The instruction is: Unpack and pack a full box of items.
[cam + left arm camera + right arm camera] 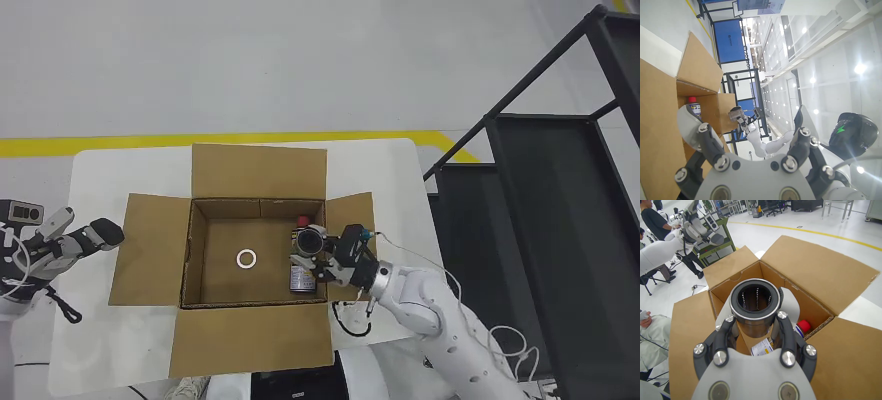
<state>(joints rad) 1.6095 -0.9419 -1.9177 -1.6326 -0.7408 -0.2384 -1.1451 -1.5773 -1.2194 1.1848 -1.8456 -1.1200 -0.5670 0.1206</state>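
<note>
The jaws of the right gripper (755, 303) pinch a steel bearing sleeve (755, 321) above the 3 o'clock wall of the box (258, 172), over a red-capped spray can (300, 272) lying inside. I'd guess it's mid-transfer, though in or out I can't tell. Next it needs a straight vertical move clear of the corrugated flaps. The sleeve is smooth and round, with ball rows lining its bore. A white ring (246, 259) lies mid-box. The left gripper (744, 125), jaws spread and empty, hangs by the 9 o'clock edge of the table (380, 170).
</note>
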